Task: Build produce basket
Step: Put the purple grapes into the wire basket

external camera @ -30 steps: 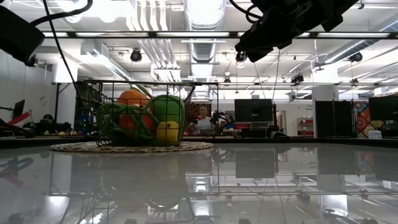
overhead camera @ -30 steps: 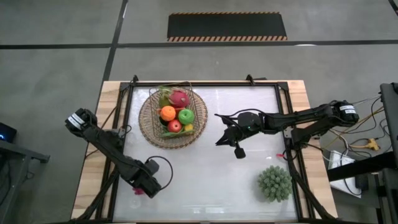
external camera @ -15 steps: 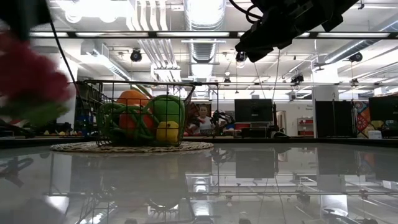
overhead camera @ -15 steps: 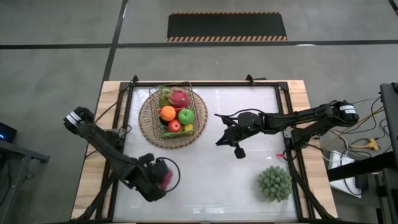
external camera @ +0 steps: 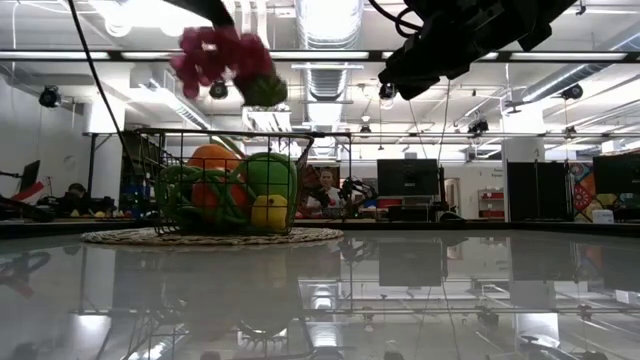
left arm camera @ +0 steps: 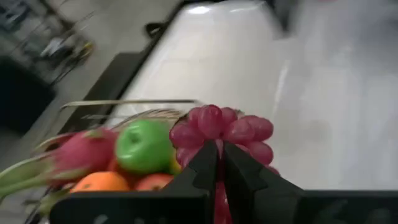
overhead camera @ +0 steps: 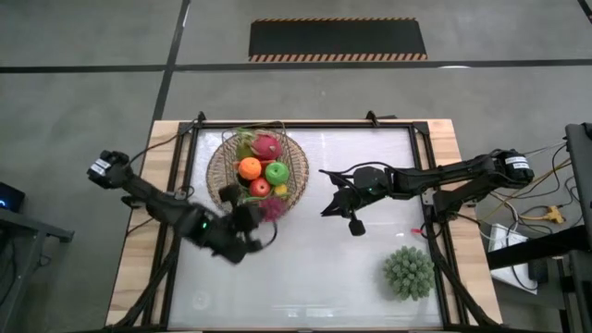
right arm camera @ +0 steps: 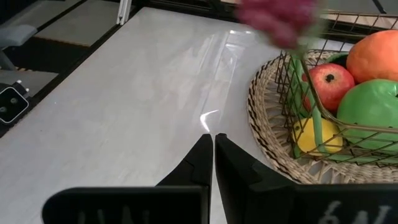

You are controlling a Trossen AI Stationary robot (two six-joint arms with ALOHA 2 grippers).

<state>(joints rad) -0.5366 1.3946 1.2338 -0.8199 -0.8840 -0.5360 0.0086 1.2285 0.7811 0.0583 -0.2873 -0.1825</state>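
Presently the left gripper is clamped shut on a bunch of purple grapes, carried in the air at the near-right edge of the basket. Low view: grapes hang clear above the wire frame, over the fruit pile. Left wrist view: grapes pinched between the two dark fingers, basket contents just beyond them.

Basket sits at the far-left part of the table: woven wicker rim, thin wire frame. Inside, from above: pink dragon fruit at the far side, orange, green apple, red apple, yellow lemon toward the near-right rim. Green beans show at the near inner edge, partly hidden.

Right gripper hovers over the table centre, right of the basket and apart from it, fingers closed together and empty. Right wrist view confirms: fingers meet with nothing between them; basket rim near, with lemon and red fruit visible behind the wire.

Spiky green ball rests at the near-right of the table, well apart from both grippers.
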